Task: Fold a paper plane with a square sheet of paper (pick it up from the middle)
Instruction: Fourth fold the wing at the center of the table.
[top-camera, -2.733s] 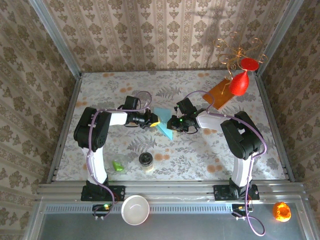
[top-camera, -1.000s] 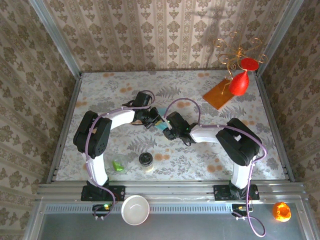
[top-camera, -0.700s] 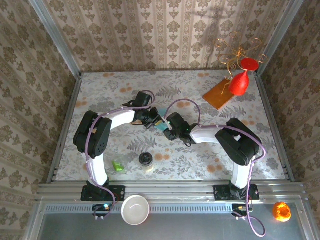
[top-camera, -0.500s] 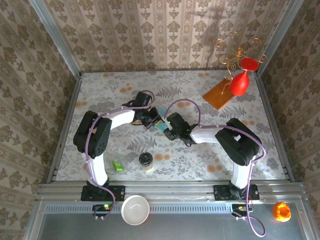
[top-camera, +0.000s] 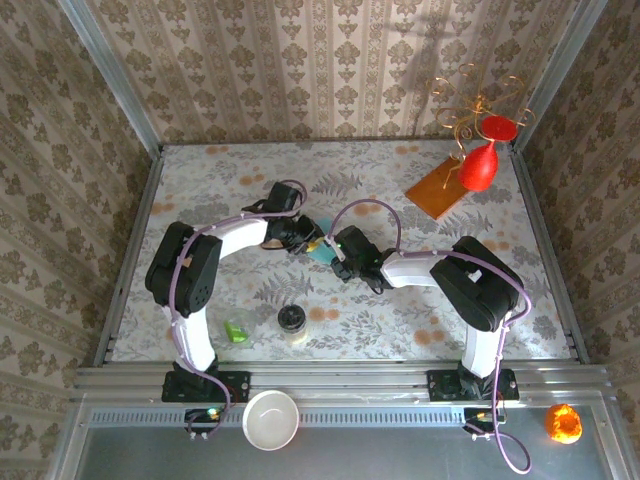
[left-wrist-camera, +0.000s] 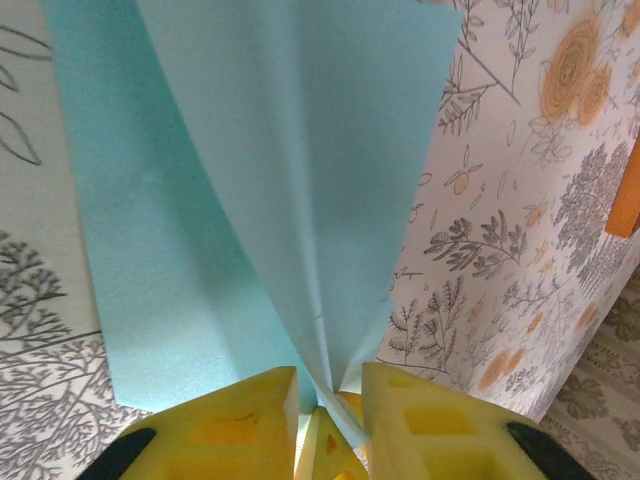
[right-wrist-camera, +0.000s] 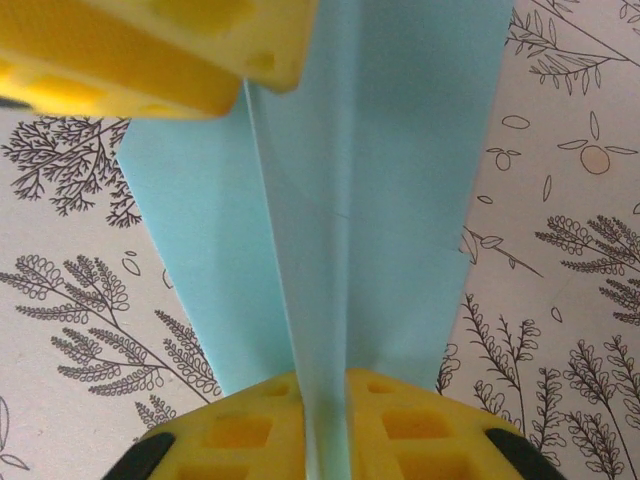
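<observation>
The square sheet of paper (top-camera: 322, 251) is light blue and folded into a raised middle ridge with a flap on each side, lying mid-table between both grippers. My left gripper (top-camera: 311, 241) reaches it from the left. In the left wrist view the paper (left-wrist-camera: 250, 180) runs its ridge into the gap of the left gripper (left-wrist-camera: 330, 385), whose yellow fingers (left-wrist-camera: 230, 425) stand slightly apart, not pressing it. My right gripper (top-camera: 341, 254) comes from the right. In the right wrist view the right gripper (right-wrist-camera: 323, 385) is closing around the ridge of the paper (right-wrist-camera: 400, 170).
An orange-brown sheet (top-camera: 437, 188) lies at the back right beside a red glass shape (top-camera: 480, 162) on a gold wire stand. A dark jar (top-camera: 292, 320) and a small green item (top-camera: 236, 330) sit near the front. A white bowl (top-camera: 271, 419) and an orange object (top-camera: 563, 422) rest below the table edge.
The left jaws have parted a little off the paper ridge while the right jaws are closing around it. Since the earliest frame both grippers have drawn together over the paper.
</observation>
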